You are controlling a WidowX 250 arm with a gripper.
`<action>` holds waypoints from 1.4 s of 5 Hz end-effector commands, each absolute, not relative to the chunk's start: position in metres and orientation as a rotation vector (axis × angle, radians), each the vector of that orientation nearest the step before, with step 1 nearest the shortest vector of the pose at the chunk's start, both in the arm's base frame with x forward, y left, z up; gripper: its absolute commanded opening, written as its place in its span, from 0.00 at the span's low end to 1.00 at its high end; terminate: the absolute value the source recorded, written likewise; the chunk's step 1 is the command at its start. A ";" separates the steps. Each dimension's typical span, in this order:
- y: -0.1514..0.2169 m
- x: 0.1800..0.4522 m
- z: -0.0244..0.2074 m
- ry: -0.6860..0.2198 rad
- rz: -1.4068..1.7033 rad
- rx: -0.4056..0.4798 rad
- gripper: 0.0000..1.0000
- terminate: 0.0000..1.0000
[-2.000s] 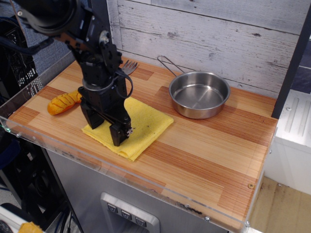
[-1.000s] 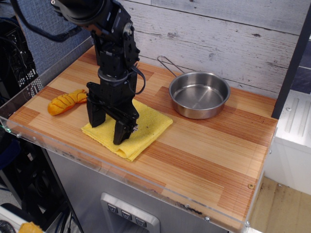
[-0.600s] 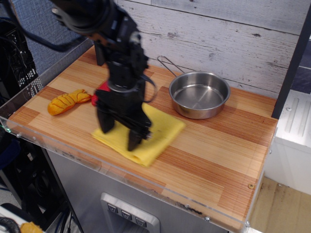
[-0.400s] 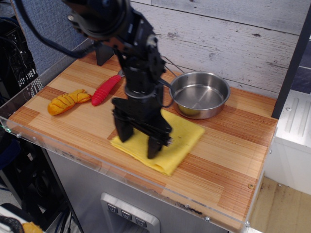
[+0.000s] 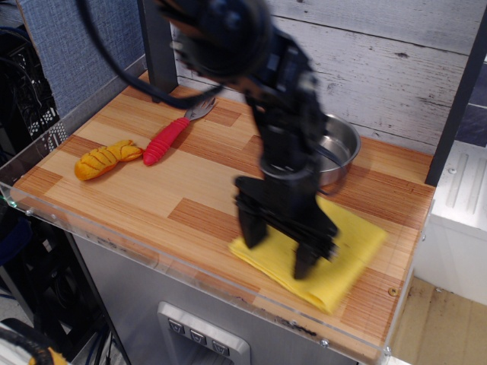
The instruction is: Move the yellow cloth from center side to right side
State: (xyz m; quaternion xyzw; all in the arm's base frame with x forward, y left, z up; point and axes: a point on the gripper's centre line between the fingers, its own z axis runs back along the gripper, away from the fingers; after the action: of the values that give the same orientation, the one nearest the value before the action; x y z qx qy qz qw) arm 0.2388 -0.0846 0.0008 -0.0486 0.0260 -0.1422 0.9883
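In the single view we see the cloth [image 5: 346, 251] lying flat on the right part of the counter [image 5: 152, 201], near its front edge, with one corner pointing toward the front rim. The tool [image 5: 280, 249] stands on the cloth's left half, pointing straight down. Its two dark fingers [image 5: 307, 257] are spread apart, one at the cloth's left edge and one nearer its middle, and both tips appear to press onto the yellow fabric. We see a strip of cloth between the fingers, but nothing raised or pinched between them; motion blur prevents a firmer reading of the contact. The greater part of the cloth extends to the right of the tool and is uncovered.

Behind the tool, the arm [image 5: 285, 114] rises and covers the left part of the bowl [image 5: 341, 146], which sits just behind the cloth; we cannot tell whether the two touch.

On the left of the counter, well apart from the cloth, lie a fork [image 5: 171, 134] with a red handle and, just beside the handle's end, an orange ridged toy food [image 5: 101, 159]. A wall [image 5: 396, 61] of pale planks stands behind the counter.
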 end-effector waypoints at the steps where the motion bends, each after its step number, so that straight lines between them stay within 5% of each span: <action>1: -0.116 0.199 -0.025 0.220 -0.300 -0.093 1.00 0.00; 2: -0.111 0.198 -0.008 0.194 -0.239 -0.047 1.00 0.00; 5: -0.099 0.191 0.093 0.005 -0.082 0.086 1.00 0.00; 7: -0.085 0.194 0.111 -0.025 -0.049 0.089 1.00 0.00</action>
State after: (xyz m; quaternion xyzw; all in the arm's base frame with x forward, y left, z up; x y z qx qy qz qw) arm 0.1912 -0.0812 0.1017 0.0503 0.0049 -0.0248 0.9984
